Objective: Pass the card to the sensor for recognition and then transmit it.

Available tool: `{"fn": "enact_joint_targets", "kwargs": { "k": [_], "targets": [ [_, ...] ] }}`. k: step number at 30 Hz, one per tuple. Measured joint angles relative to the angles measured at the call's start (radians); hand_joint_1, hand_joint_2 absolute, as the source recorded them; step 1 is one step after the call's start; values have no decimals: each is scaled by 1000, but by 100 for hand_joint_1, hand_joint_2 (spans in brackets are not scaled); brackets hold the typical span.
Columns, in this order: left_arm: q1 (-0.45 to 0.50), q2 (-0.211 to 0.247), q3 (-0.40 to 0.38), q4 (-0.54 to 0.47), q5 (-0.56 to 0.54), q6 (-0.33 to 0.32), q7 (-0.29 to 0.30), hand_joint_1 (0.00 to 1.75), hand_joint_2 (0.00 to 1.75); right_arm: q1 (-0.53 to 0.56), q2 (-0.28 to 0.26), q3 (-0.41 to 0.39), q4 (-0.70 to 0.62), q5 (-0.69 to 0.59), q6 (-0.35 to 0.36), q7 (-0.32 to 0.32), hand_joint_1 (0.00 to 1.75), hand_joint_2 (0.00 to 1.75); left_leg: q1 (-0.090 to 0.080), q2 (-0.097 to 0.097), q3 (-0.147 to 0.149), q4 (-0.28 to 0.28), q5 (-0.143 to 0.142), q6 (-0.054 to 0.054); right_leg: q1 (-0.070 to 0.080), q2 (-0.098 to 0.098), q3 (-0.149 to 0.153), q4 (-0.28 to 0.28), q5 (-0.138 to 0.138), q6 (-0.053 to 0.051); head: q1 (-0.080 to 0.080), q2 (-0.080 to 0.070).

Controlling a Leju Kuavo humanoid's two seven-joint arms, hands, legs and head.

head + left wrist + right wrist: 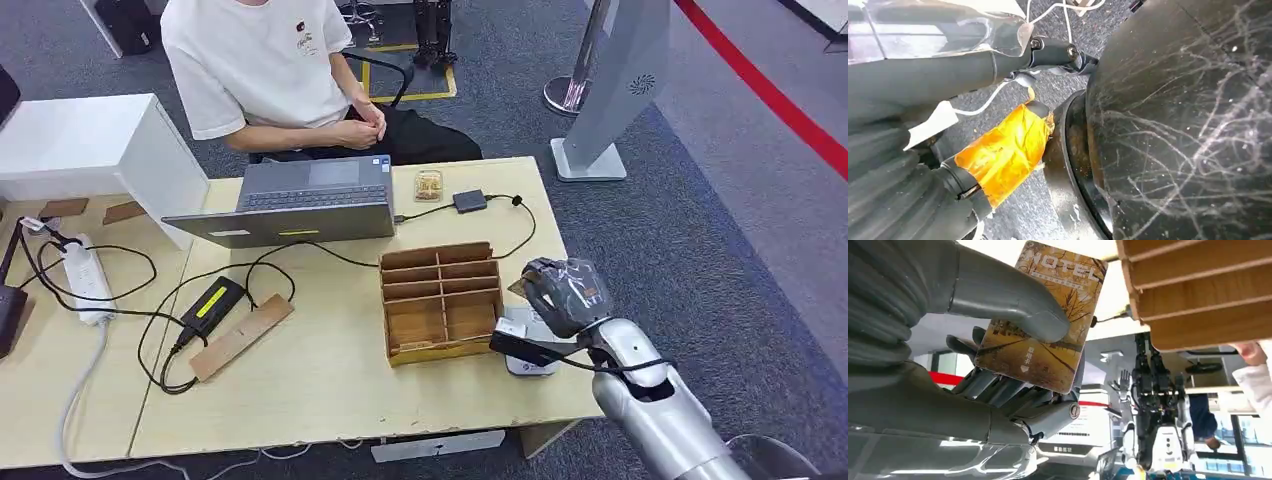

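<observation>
On the surface (330, 370), from the left, lie a white power strip (88, 278), a laptop (300, 205) and a wooden divided box (442, 300). Just right of the box, the right hand (565, 293) pinches the card (1040, 320) between thumb and fingers above the white sensor (525, 345). Whether the left hand's (938, 100) fingers are apart or closed cannot be told.

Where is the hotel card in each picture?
Head view: the card peeks out as a brown corner from the right hand, beside the wooden organizer.
Left wrist view: not in it.
Right wrist view: the card is pinched under the thumb, near the middle.
Shared landmark: the wooden organizer.
</observation>
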Motion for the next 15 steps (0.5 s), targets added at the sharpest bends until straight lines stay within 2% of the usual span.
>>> {"fn": "enact_joint_targets", "kwargs": {
  "k": [15],
  "targets": [
    [0, -4, -1, 0, -5, 14, 1, 0, 175, 59, -20, -34, 6, -21, -9, -27, 175, 175, 0, 0, 0, 0, 0, 0, 0, 0, 0, 0, 0, 0, 0, 0]
  ]
}}
